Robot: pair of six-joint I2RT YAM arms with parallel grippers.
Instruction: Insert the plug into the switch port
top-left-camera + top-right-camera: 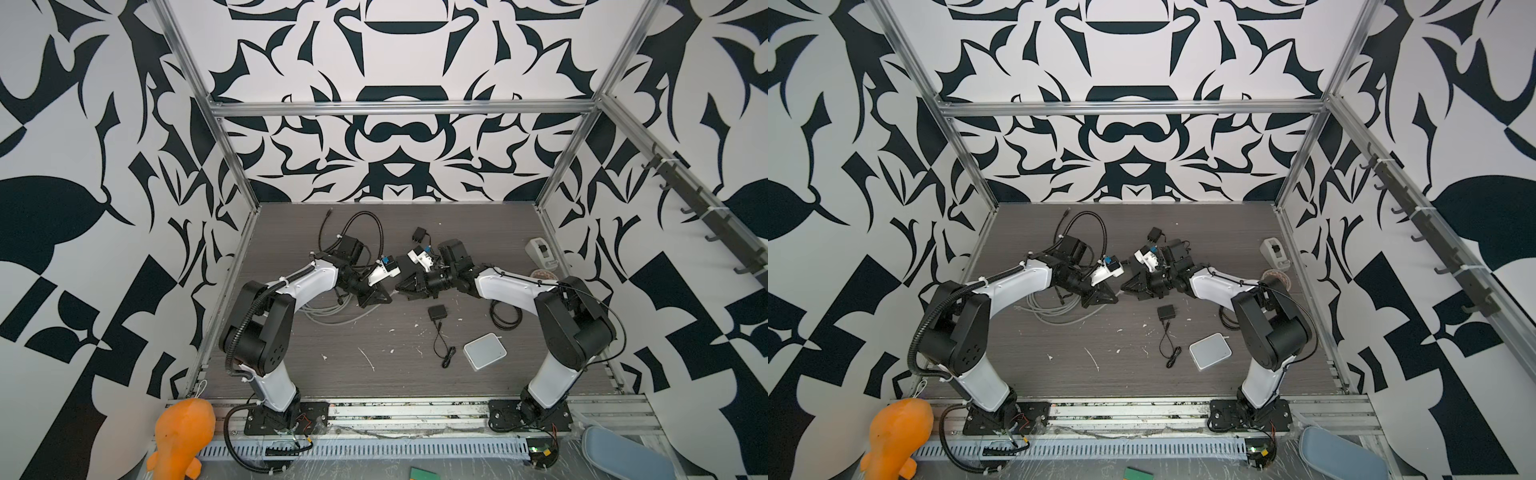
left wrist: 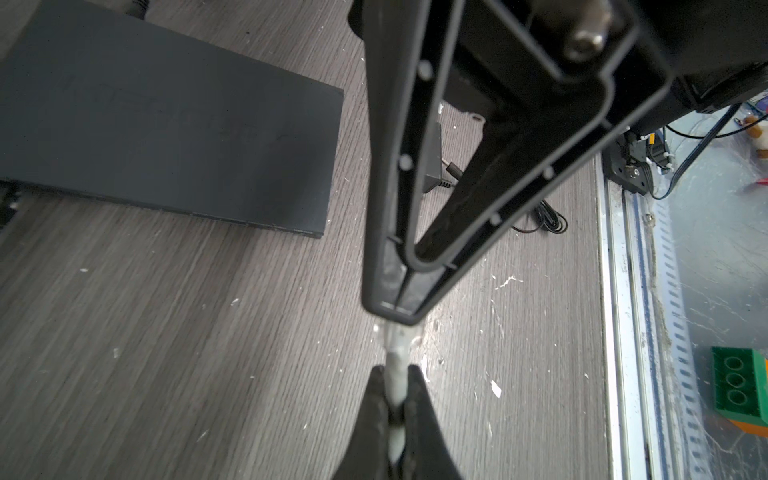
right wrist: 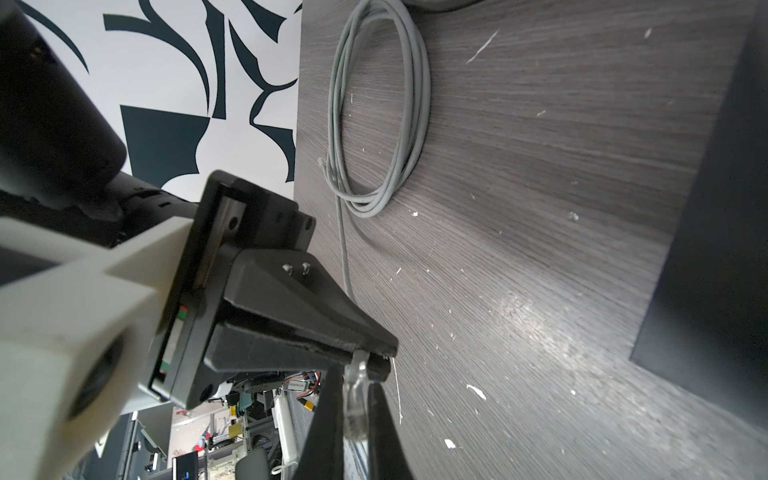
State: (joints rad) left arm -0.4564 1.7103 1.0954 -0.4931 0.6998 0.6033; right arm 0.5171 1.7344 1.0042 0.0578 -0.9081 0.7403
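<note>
**Markings.** The top face of the black switch box carries faint raised lettering, which is too blurred to read. No other writing can be read in any view.

**Edges and clearance.** In the left wrist view the box lies flat on the bench, and bare wood grain separates its nearest corner from both claws. The switch port cannot be made out along the visible thin edge. A metal rail bounds the bench on the side away from the box. The coiled grey cable lies on open bench and runs to the claws.

**Claws.** The left claw is pressed together on the grey cable directly behind the plug. The right claw is pressed together on the clear plug body. The two claw tips meet nose to nose, almost touching. The plug sits between them, apart from the box. The plug does not touch the bench.
</note>
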